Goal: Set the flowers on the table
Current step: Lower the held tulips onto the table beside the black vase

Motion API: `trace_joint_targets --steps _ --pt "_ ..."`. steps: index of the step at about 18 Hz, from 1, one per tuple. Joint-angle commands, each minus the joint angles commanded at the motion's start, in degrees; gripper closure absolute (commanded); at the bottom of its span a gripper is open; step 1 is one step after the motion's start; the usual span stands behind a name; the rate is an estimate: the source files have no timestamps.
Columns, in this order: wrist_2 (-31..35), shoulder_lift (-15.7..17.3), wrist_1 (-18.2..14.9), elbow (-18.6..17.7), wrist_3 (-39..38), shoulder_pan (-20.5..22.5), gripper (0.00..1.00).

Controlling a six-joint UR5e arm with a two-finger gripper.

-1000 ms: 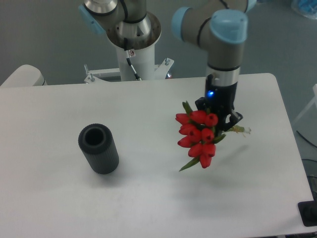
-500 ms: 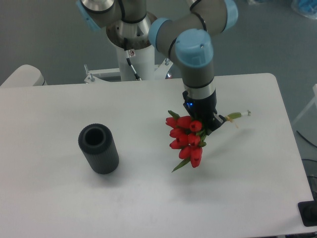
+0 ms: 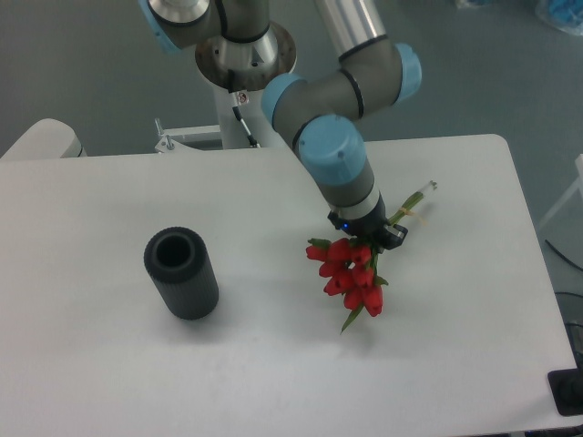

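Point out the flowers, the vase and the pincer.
flowers [image 3: 349,272]: fixed camera, on the red buds.
vase [image 3: 187,282]: fixed camera, on its ribbed side.
pincer [image 3: 372,238]: fixed camera, between the fingertips at the stems.

1. Surface [image 3: 137,382]: white, matt, smooth top; no grain or pattern visible.
2. Vase [image 3: 181,273]: dark grey, matt; outer wall finely ribbed, looks like plastic or rubber.
3. Flowers [image 3: 351,272]: red buds with a smooth, faintly waxy sheen; thin green stems and leaves, matt; whether real or artificial cannot be told.
4. Arm [image 3: 332,150]: grey tube sections with a satin metal look; joint caps in smooth light blue plastic, slightly glossy.
5. End effector [image 3: 372,235]: black, matt, hard-looking; finer texture too small to tell.
6. Arm base [image 3: 246,55]: polished metal flange on a white painted column, smooth.
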Motion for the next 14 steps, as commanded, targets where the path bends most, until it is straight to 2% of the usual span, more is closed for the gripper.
trace_joint_targets --steps 8,14 --pt "0.35 -1.85 0.18 -0.35 -0.79 -2.46 0.82" --pt "0.27 -3.34 0.61 -0.35 -0.88 -2.72 0.81"
